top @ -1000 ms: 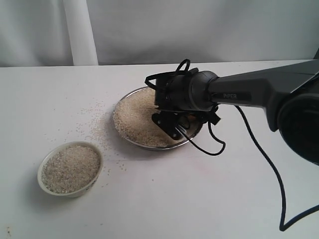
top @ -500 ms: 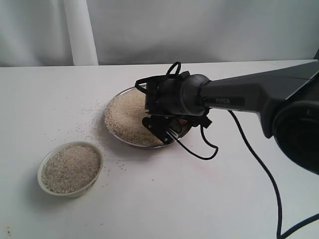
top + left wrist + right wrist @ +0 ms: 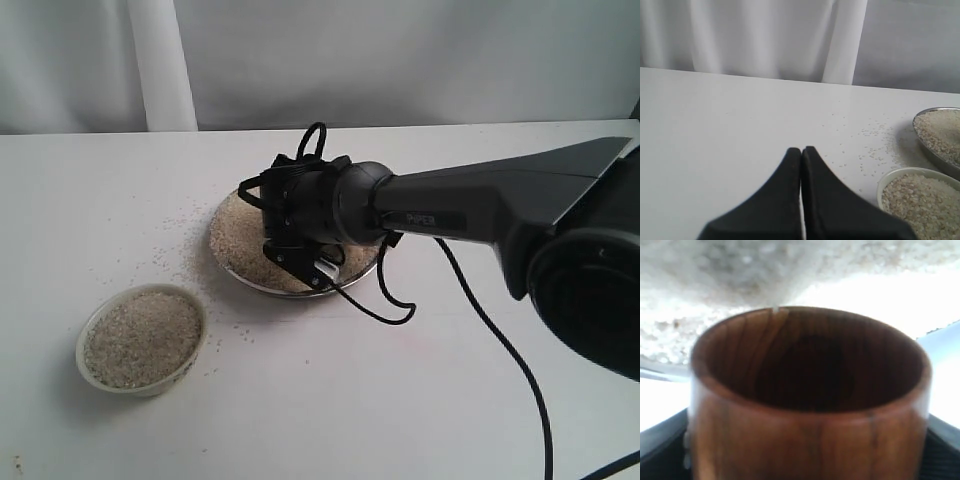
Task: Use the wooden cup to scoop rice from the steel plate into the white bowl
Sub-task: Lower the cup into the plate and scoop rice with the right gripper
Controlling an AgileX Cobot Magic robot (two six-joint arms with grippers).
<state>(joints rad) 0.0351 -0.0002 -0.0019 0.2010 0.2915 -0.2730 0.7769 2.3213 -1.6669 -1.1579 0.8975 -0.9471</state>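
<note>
Right gripper (image 3: pixel 300 265) slid further across the plate (image 3: pixel 350 272), nudging it along too. Its jaws grip the cup (image 3: pixel 810 400), which looks empty, with the rice (image 3: pixel 240 235) just ahead. The bowl (image 3: pixel 150 383) is full of rice and sits near the pinched-together left gripper (image 3: pixel 801 155).

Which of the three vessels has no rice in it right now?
The wooden cup: its dark inside is bare. The steel plate and the white bowl both hold rice.

White table (image 3: pixel 420 400), steel plate (image 3: pixel 285 292) mid-table; white bowl (image 3: pixel 150 388) apart, loose rice (image 3: pixel 185 268) between
</note>
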